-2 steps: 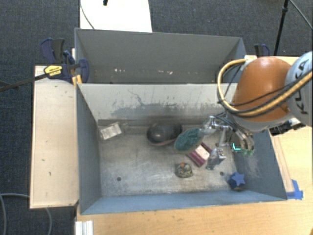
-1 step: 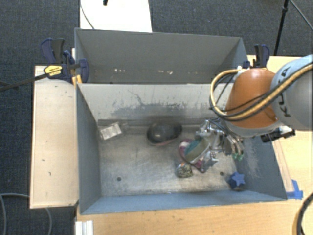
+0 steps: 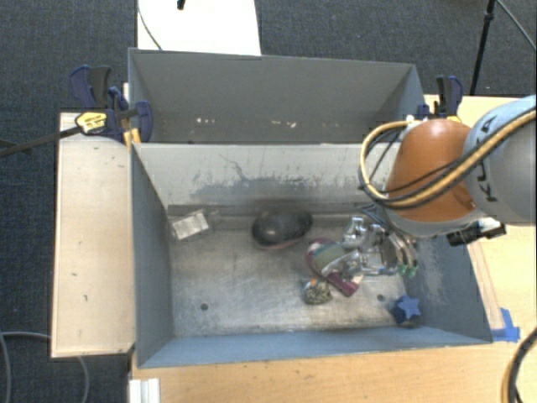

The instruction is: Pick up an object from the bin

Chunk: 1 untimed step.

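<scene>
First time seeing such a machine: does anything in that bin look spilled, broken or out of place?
Nothing stands out. In the grey metal bin, a crumpled silvery packet, a dark grey rounded lump and a blue star-shaped piece lie loose and apart; the hand is low beside a maroon-and-pink thing.

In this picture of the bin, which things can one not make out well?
Pink and purple thing, camera view: the gripper covers its right side.
Small mottled lump in front of it: too small to name.
Silvery scrap at the left: too small to identify.
Back right corner of the bin: hidden by the arm's orange cover.
</scene>
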Motion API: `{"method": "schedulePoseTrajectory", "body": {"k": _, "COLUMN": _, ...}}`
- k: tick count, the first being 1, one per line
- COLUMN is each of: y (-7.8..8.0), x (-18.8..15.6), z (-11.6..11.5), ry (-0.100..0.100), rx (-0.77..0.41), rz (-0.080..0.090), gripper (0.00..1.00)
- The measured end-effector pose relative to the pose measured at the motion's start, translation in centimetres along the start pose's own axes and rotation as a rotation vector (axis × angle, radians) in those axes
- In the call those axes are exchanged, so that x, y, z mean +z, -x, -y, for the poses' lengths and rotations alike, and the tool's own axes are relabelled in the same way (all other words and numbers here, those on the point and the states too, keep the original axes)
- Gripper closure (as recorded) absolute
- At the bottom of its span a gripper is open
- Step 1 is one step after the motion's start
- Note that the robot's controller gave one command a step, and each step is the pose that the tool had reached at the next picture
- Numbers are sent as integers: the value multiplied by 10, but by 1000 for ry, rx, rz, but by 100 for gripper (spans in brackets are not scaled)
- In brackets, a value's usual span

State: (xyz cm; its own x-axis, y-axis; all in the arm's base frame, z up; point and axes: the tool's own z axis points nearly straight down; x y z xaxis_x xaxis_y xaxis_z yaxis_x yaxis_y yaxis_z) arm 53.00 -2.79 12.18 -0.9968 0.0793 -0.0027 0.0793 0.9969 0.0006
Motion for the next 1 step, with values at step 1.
{"method": "schedulePoseTrajectory", "body": {"k": 1, "y": -10, "x": -139, "z": -6, "ry": -1, "rx": -324, "rz": 7, "gripper": 100}}
